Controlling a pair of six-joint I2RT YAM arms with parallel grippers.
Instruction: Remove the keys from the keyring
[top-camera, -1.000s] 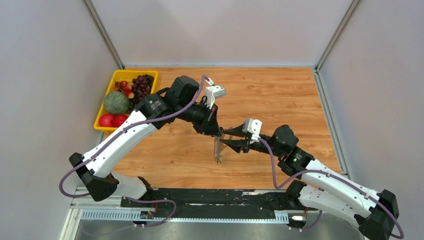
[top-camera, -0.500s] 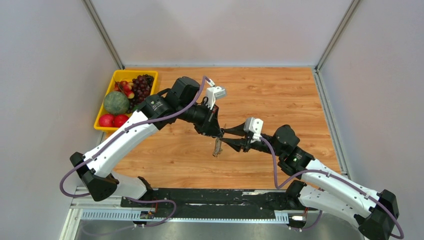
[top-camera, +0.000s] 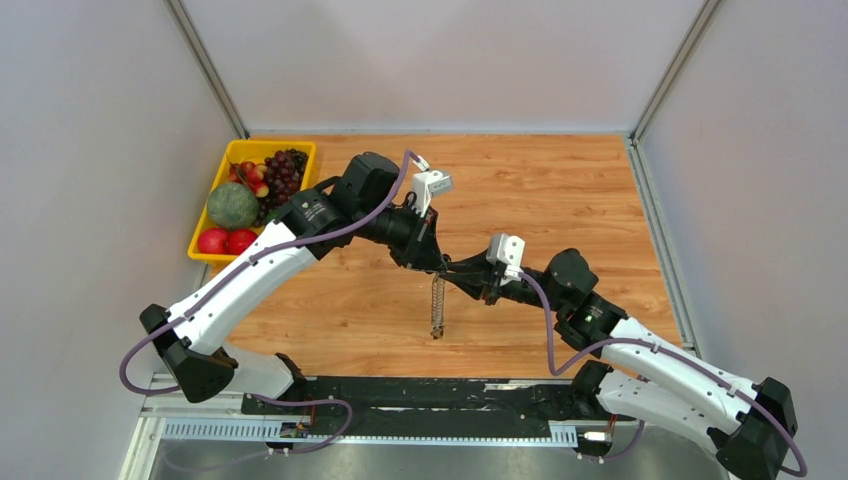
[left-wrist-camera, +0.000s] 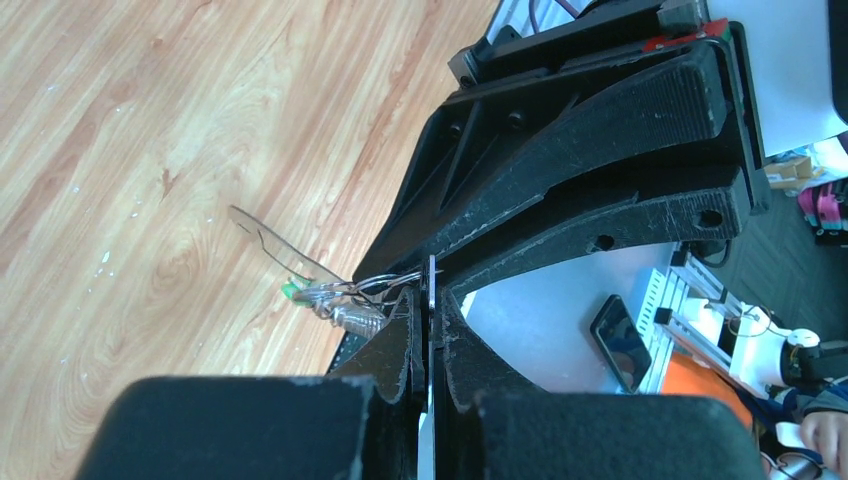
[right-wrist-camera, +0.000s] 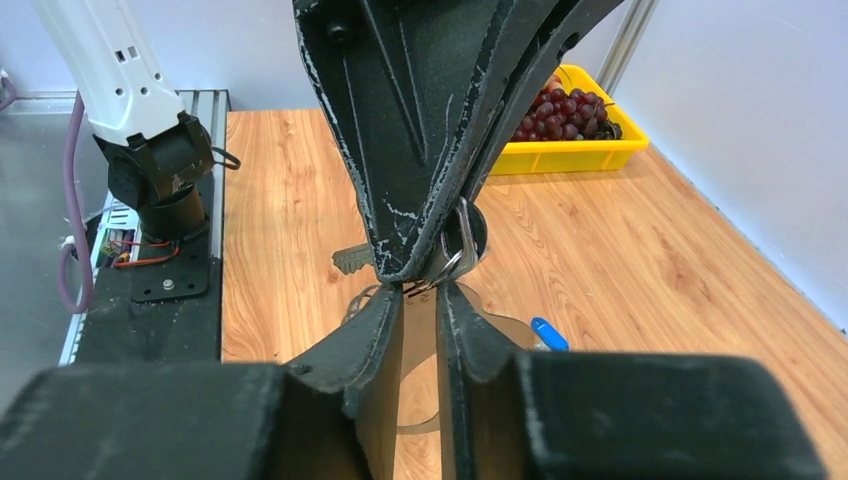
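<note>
Both grippers meet in mid-air above the middle of the table. My left gripper (top-camera: 436, 264) (left-wrist-camera: 430, 300) is shut on a thin flat metal strip, seemingly the keyring seen edge-on. Wire rings (left-wrist-camera: 372, 287) and a green key head (left-wrist-camera: 291, 291) sit just left of its tips. The keys (top-camera: 437, 310) hang straight down below it in a small bunch. My right gripper (top-camera: 453, 276) (right-wrist-camera: 422, 296) comes in from the right, its jaws a narrow gap apart with thin ring wires between the tips. A blue key head (right-wrist-camera: 548, 333) and a silver key (right-wrist-camera: 350, 260) show beside its fingers.
A yellow tray (top-camera: 272, 146) (right-wrist-camera: 560, 157) of grapes, apples and a green melon stands at the back left of the wooden table. Grey walls close in the left, right and back sides. The black arm-base rail (top-camera: 420, 392) runs along the near edge.
My right gripper's jaws have narrowed. The key bunch, tilted before, now hangs straight down. The left arm has held still.
</note>
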